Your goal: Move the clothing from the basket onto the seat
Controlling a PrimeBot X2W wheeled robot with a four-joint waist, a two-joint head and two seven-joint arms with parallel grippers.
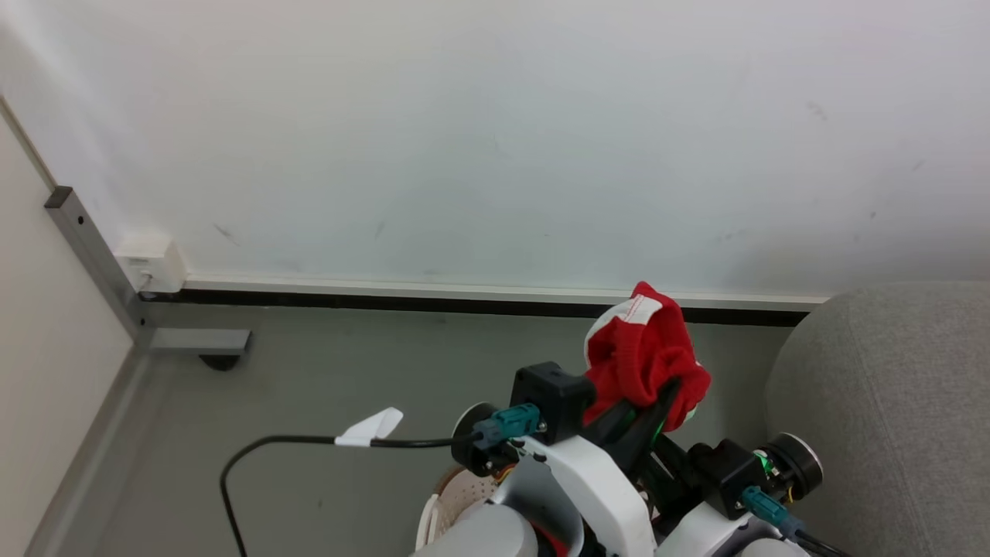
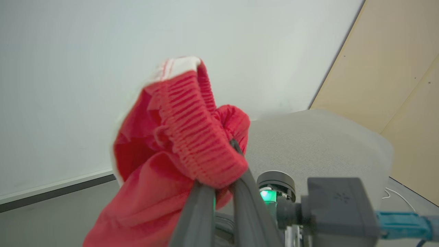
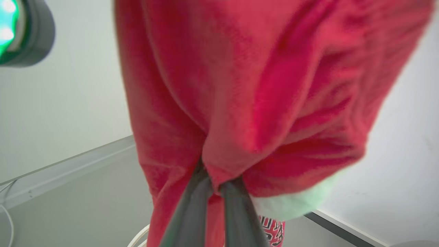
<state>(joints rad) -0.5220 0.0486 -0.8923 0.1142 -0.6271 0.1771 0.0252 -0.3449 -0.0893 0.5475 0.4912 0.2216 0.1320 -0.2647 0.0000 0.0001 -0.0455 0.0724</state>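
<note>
Hanging in a bunched red wad with a white striped edge on top, the clothing [image 1: 642, 356] is in mid-air in the head view, above the grey floor [image 1: 348, 371] and in front of the pale wall [image 1: 495, 139] and its dark baseboard [image 1: 387, 303]. The seat [image 1: 889, 402] bulks at the right, near the bundle but apart from it. The basket [image 1: 462, 495] peeks out at the bottom edge, half hidden behind the robot's white forearms [image 1: 595, 480]. A black cable [image 1: 294, 441] with a white tag loops over the floor to the left, and a white socket box [image 1: 151, 263] sits beside a grey metal post [image 1: 85, 236] in the corner.

From the left wrist view, the left gripper [image 2: 221, 178] is clamped tight on the ribbed red waistband. The other arm's wrist, with its green light [image 2: 268, 196] and grey camera block [image 2: 337, 209], stands between these fingers and the seat [image 2: 315, 144]. A beige panel [image 2: 394, 68] rises beyond.

From the right wrist view, the right gripper [image 3: 219, 187] pinches a fold of the blurred red cloth, which blocks most of what lies ahead. Below the fold a strip with black, white-edged letters [image 3: 271, 230] hangs down. The basket's pale rim [image 3: 138, 237] curves in at the bottom edge.
</note>
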